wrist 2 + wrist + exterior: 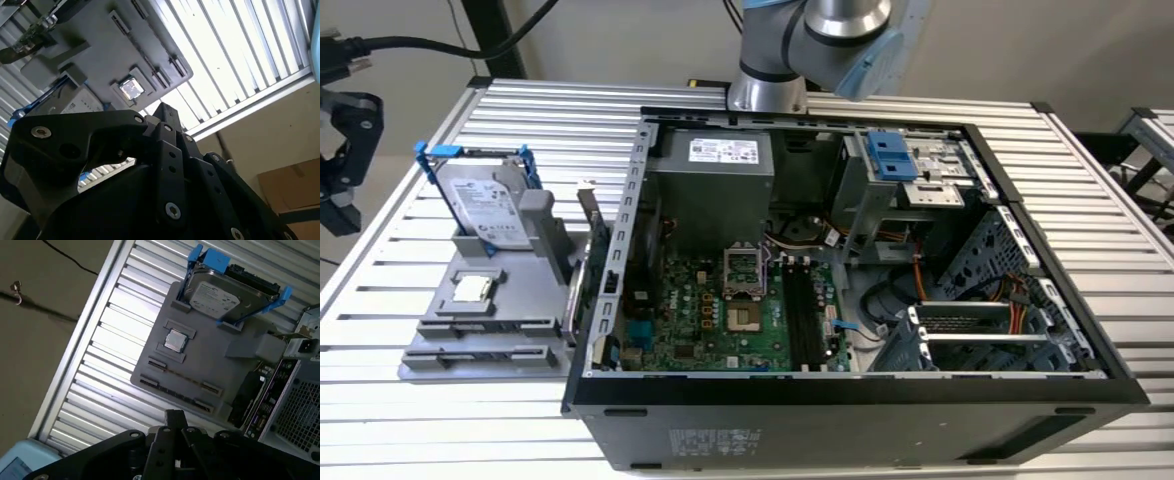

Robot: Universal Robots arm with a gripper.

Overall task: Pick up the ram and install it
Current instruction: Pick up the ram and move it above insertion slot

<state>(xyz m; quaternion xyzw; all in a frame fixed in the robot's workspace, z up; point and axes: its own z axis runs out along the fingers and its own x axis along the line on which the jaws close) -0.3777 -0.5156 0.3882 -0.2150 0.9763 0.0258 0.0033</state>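
The ram (576,300) looks to be the thin, dark sticks standing on their long edges in the clipped grooves on the near part of the grey holder (454,322). In the first wrist view it reads as thin dark lines. Each stick is about as long as the black memory slots (807,315) on the green motherboard (707,320) inside the open case.

The holder is matte moulded plastic with long clipped grooves on its near part. A small square silver chip (475,288) lies in a recess, and a silver hard drive (487,205) in a blue frame stands tilted at the far end.

The gripper (175,420), black and made of bolted links, hangs apart from the holder. Its fingers are closed together.

Everything rests on a ribbed aluminium table (400,420). The arm (801,40), grey with a blue cap, rises at the far side.
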